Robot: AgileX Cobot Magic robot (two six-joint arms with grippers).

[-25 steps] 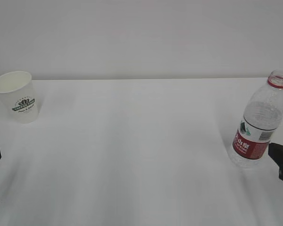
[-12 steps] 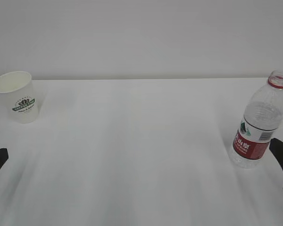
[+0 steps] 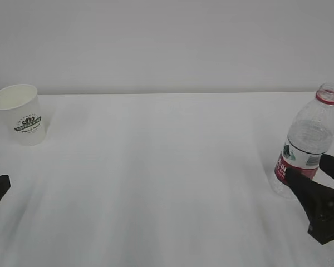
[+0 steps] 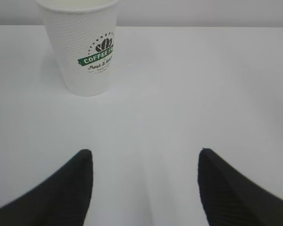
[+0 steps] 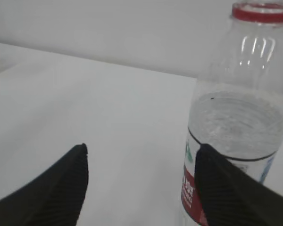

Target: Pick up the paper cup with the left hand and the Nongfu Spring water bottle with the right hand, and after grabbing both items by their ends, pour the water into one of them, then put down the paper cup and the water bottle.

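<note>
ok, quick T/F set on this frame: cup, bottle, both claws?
1. The paper cup stands upright at the far left of the table. True.
2. The left claw is closed on the cup. False: its jaws are open and the cup stands ahead of them, untouched.
3. The Nongfu Spring water bottle has its cap on. False: the red-ringed neck is open, no cap visible.
4. The bottle holds water to somewhat above its label. True.
5. The right claw has lifted the bottle. False: the bottle stands on the table, with the open claw right beside it.
6. The cup's logo faces the left wrist view. True.
</note>
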